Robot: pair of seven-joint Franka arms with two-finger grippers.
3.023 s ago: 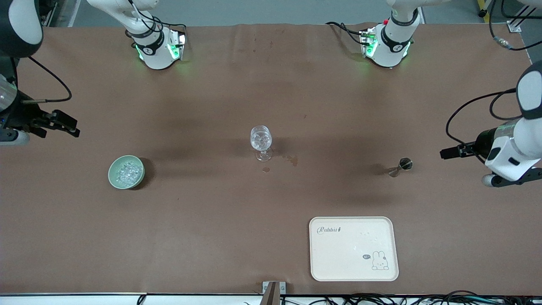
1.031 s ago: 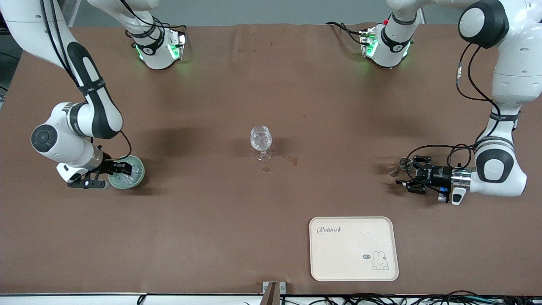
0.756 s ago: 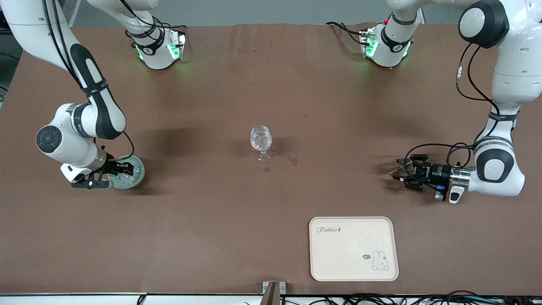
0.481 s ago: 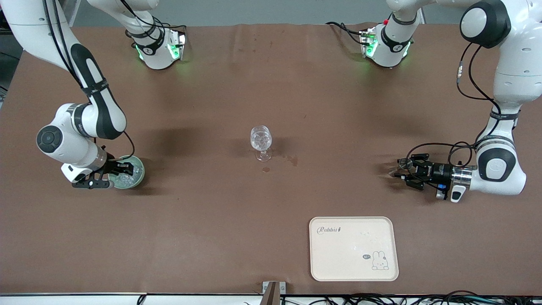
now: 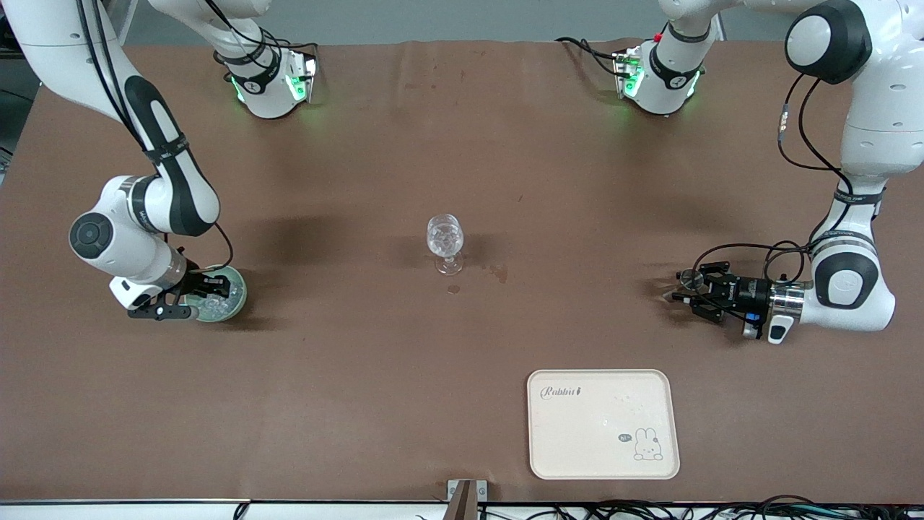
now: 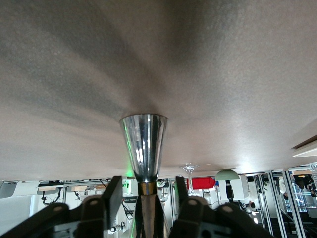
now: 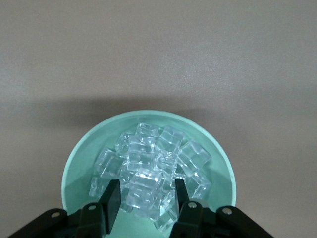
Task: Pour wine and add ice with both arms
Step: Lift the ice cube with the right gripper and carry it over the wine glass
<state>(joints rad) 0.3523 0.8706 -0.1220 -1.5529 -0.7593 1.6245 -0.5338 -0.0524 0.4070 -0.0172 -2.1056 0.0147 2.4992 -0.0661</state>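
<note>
The ice [image 7: 151, 173], clear glittering cubes, is heaped in a pale green bowl [image 7: 84, 158] toward the right arm's end of the bench. The right claw [image 7: 144, 206] reaches into the heap, several cubes between its fingers. The left claw [image 6: 142, 198] flanks a steel jigger [image 6: 143, 148], its fingers at the narrow waist.

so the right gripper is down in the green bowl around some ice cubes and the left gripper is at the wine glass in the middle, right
Not quite. The left gripper is at the metal measuring cup, fingers either side of its waist, as the left wrist view shows. The wine glass stands alone. The right gripper does straddle ice in the green bowl.
</note>
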